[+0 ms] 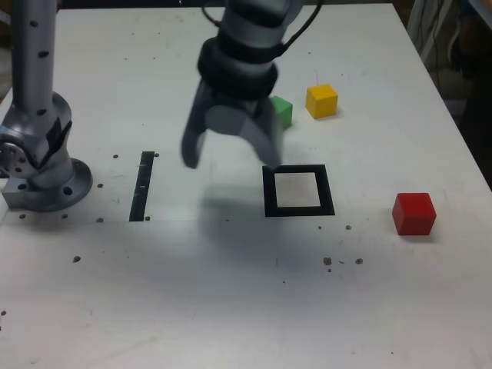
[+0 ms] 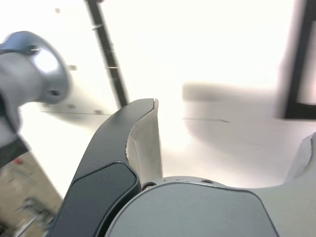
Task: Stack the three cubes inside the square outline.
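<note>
Three cubes lie apart — green cube (image 1: pixel 282 110) just behind wide-spread pincer (image 1: pixel 232 161).

Arm bent forward, gripper (image 1: pixel 231 157) pointing down, fingers (image 1: pixel 193 146) spread wide, empty.

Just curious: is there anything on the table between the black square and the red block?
No. In the exterior view, only bare white table shows between the square outline and the red cube.
</note>
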Motion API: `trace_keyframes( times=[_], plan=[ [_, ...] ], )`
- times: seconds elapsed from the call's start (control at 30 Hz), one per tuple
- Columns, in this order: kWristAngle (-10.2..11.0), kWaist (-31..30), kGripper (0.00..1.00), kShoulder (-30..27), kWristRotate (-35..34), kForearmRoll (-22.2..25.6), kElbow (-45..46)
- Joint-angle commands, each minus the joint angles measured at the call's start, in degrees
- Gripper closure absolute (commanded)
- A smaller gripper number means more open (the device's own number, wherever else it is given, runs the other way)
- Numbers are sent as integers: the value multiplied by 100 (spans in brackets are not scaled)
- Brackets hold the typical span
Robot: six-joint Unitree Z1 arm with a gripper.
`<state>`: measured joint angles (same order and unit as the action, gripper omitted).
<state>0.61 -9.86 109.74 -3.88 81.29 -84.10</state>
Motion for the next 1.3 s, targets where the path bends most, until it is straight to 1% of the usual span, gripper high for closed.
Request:
trace_keyframes(
  times=[0.0,0.13,0.2,0.37,0.6,0.97,1.1,1.27],
  plan=[
    [101,-82,1,94,-49,18,-1436],
    [386,-213,1,291,-107,76,-1989],
    [437,-259,1,465,-123,160,-2243],
    [318,-380,1,1047,-133,423,-2851],
    [432,-775,1,1935,-166,980,-4248],
    [546,-844,1,2420,-166,1152,-5252],
    [500,-835,1,2710,-159,1219,-5536],
    [421,-789,1,3003,-114,1237,-5559]
  ],
)
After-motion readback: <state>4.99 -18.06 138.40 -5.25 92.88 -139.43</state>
